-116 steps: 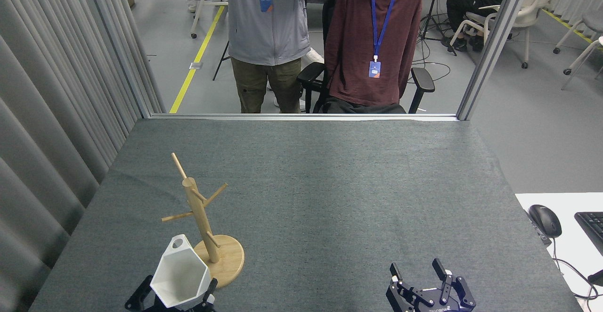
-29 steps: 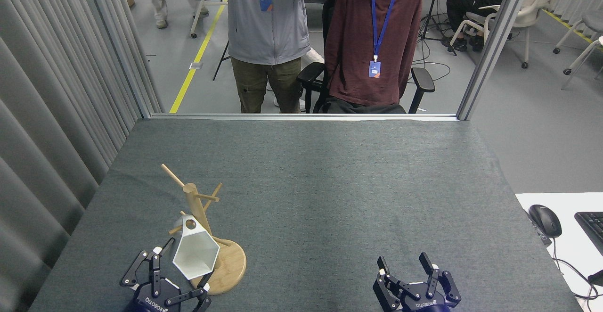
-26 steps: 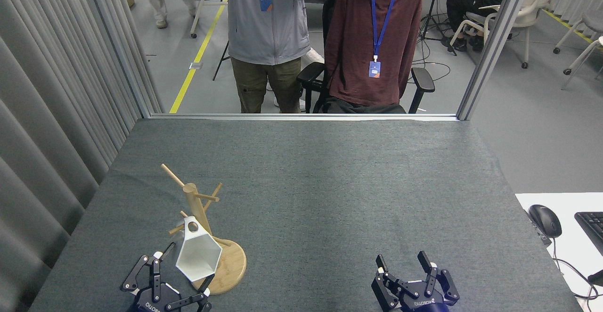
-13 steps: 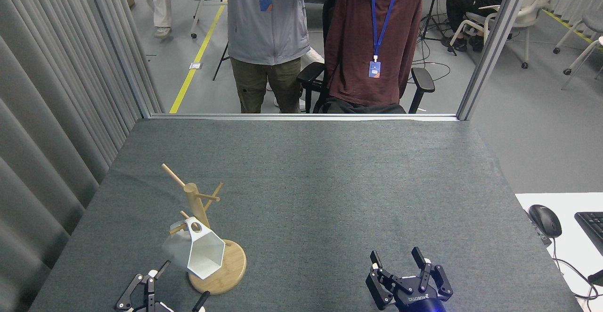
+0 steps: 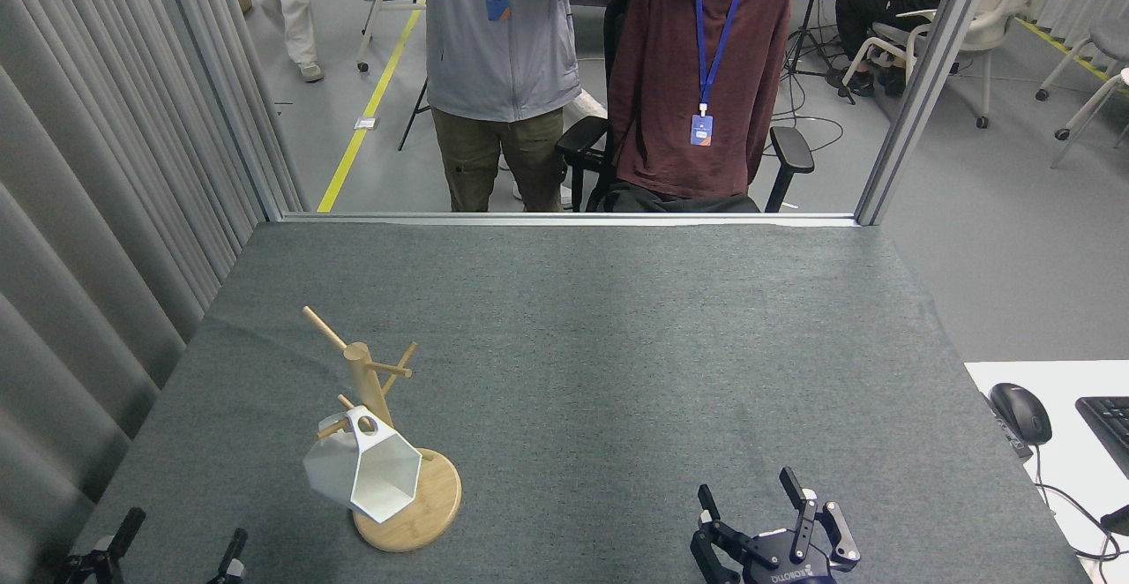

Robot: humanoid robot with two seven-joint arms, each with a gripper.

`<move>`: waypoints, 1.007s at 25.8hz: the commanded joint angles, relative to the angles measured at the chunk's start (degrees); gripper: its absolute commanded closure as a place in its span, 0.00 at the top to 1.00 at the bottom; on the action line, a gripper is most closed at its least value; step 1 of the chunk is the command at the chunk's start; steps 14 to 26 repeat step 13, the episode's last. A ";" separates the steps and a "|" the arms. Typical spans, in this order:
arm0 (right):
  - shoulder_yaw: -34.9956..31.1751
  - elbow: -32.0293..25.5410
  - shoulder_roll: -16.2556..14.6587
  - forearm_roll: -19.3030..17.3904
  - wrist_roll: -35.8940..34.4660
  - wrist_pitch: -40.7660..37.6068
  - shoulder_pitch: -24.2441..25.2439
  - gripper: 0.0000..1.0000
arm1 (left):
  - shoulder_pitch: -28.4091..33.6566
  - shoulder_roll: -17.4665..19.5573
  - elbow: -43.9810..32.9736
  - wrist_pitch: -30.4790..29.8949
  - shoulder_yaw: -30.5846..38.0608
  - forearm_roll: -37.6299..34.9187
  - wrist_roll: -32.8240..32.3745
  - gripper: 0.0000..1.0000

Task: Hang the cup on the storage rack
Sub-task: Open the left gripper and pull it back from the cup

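The white faceted cup (image 5: 363, 473) hangs by its pierced rim tab on a low peg of the storage rack (image 5: 370, 399), a light wooden mug tree with a round disc base (image 5: 432, 505). The cup tilts with its open mouth facing me and nothing holds it. My left gripper (image 5: 174, 550) is at the bottom left edge, open, well clear of the cup to its lower left. My right gripper (image 5: 748, 497) sits open and empty near the front edge at the right.
The grey table (image 5: 617, 346) ends at a metal rail at the back. Curtains line the left side. Two people stand and sit just beyond the rail. A mouse (image 5: 1020, 413) and keyboard (image 5: 1108, 420) lie on a white desk at right.
My left gripper let go of the cup, which now hangs on the rack's peg, and drew back down and to the left. The right gripper shifted slightly.
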 commanded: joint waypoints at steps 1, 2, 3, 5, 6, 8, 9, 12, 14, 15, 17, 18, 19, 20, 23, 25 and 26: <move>-2.67 -2.83 -0.03 1.51 -5.69 -0.61 3.57 0.99 | 0.27 -0.05 0.08 -2.20 1.82 8.83 -7.31 0.99; -4.16 -3.89 0.32 1.51 -6.57 -0.70 5.24 0.99 | 0.36 -0.05 0.08 -2.20 1.65 10.42 -8.18 0.99; -5.48 -4.77 0.50 1.51 -7.10 -0.70 7.00 0.99 | 0.36 -0.05 0.08 -2.29 1.29 11.12 -8.71 0.99; -7.77 -5.73 1.11 1.51 -7.89 -0.70 10.08 0.99 | 0.36 -0.05 0.26 -2.73 0.42 11.56 -10.47 0.99; -9.35 -5.91 1.55 1.42 -8.59 -0.96 11.57 0.99 | 0.36 -0.05 0.43 -2.90 -0.11 11.56 -11.61 0.99; -11.28 -6.26 1.11 1.42 -10.00 -1.58 13.68 0.99 | 0.54 0.03 0.87 -2.99 -1.87 11.65 -12.93 0.99; -11.55 -6.35 1.02 1.25 -10.26 -1.58 14.12 0.99 | 0.54 0.03 1.22 -2.99 -2.48 11.65 -13.37 0.99; -13.74 -6.44 0.76 0.81 -10.35 -1.93 15.35 0.99 | 0.71 0.12 1.58 -2.99 -3.71 11.65 -13.90 0.99; -13.83 -6.44 0.67 0.63 -10.35 -2.37 15.44 0.99 | 0.71 0.12 1.66 -2.90 -3.71 11.73 -13.99 0.99; -13.83 -6.44 0.67 0.63 -10.35 -2.37 15.44 0.99 | 0.71 0.12 1.66 -2.90 -3.71 11.73 -13.99 0.99; -13.83 -6.44 0.67 0.63 -10.35 -2.37 15.44 0.99 | 0.71 0.12 1.66 -2.90 -3.71 11.73 -13.99 0.99; -13.83 -6.44 0.67 0.63 -10.35 -2.37 15.44 0.99 | 0.71 0.12 1.66 -2.90 -3.71 11.73 -13.99 0.99; -13.83 -6.44 0.67 0.63 -10.35 -2.37 15.44 0.99 | 0.71 0.12 1.66 -2.90 -3.71 11.73 -13.99 0.99; -13.83 -6.44 0.67 0.63 -10.35 -2.37 15.44 0.99 | 0.71 0.12 1.66 -2.90 -3.71 11.73 -13.99 0.99; -13.83 -6.44 0.67 0.63 -10.35 -2.37 15.44 0.99 | 0.71 0.12 1.66 -2.90 -3.71 11.73 -13.99 0.99; -13.83 -6.44 0.67 0.63 -10.35 -2.37 15.44 0.99 | 0.71 0.12 1.66 -2.90 -3.71 11.73 -13.99 0.99; -13.83 -6.44 0.67 0.63 -10.35 -2.37 15.44 0.99 | 0.71 0.12 1.66 -2.90 -3.71 11.73 -13.99 0.99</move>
